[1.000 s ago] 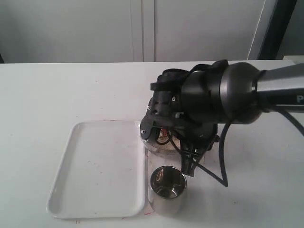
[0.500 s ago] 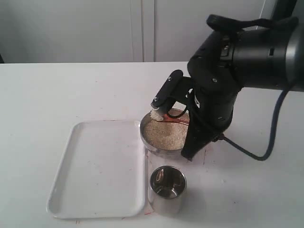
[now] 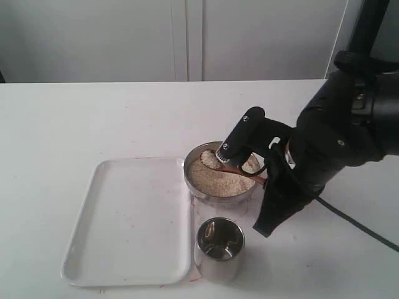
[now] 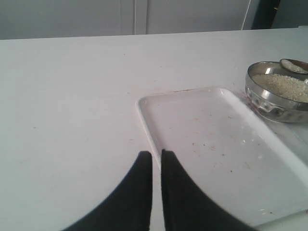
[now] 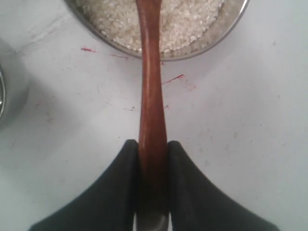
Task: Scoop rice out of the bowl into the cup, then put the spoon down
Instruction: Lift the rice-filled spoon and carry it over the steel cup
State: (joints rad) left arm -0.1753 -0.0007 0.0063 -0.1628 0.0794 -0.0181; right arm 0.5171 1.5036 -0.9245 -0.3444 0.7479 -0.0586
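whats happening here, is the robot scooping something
Yes. The right end effector is shut on the handle of a wooden spoon, whose head holds a heap of rice just above the steel bowl. The steel cup stands in front of the bowl, and no rice shows in it. The left end effector is slightly open, holds nothing and hangs by the edge of the white tray.

Right pincer clamped on spoon handle, arm angled down; left pincer fingers nearly touching.
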